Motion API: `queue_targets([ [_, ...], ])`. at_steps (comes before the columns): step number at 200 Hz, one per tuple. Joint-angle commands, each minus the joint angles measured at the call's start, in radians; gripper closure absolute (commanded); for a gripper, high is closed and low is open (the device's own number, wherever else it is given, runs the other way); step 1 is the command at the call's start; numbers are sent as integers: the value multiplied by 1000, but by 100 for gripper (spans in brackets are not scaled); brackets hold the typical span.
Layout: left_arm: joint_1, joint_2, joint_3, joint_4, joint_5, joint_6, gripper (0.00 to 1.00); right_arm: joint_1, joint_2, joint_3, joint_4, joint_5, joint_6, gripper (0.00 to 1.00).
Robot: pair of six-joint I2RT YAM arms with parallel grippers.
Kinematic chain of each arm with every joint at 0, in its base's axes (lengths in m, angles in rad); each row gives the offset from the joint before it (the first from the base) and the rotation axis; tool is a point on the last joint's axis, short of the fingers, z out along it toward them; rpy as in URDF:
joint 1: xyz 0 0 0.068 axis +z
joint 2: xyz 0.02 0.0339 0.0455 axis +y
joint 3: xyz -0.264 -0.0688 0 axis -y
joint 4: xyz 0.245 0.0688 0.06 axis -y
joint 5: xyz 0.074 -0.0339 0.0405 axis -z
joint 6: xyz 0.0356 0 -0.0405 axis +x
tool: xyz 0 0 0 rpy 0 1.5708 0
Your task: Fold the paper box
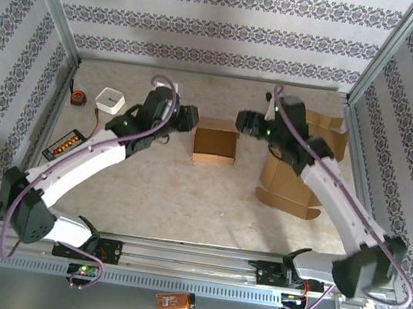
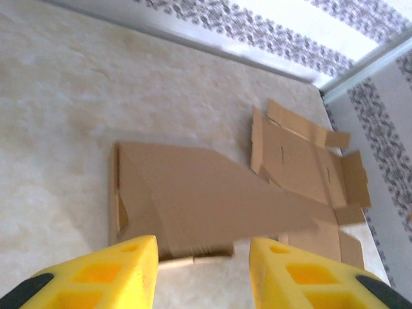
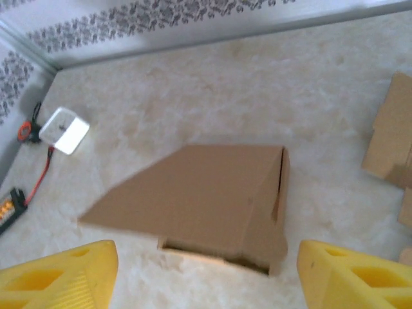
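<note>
Paper box [image 1: 216,142] seen mid-frame on worktop [image 1: 184,198], flanked by left gripper [image 1: 190,117] & right gripper [image 1: 244,121], both parted, nothing held. Its lid [image 3: 212,187] appears untucked at front; best pressed down evenly from both sides, w/ box kept square.

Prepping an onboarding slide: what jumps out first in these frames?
A brown paper box, folded into shape, sits in the middle of the table, flanked by the left gripper and right gripper, both open and empty. Flat cardboard blanks lie to its right, and patterned walls enclose the cell.
</note>
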Motion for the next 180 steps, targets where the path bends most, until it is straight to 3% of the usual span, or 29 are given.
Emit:
queue_targets([
  [1,91,112,52,-118,113,-49,59,-42,165,133,-188,-96,25,27],
  [23,156,224,99,-89,278,-92,58,-73,296,228,-244,-146,51,36],
  [56,157,302,92,39,476,-137,54,-82,377,244,-257,-228,88,41],
  [87,157,291,13,115,479,-177,35,-82,397,195,-229,-283,121,42],
  [107,156,290,-38,186,491,-219,34,-81,402,168,-213,-276,135,47],
  [132,157,307,-71,255,522,-260,38,-82,408,149,-201,-258,140,50],
  [180,156,322,-80,279,521,-270,60,-75,420,117,-194,-223,128,53],
])
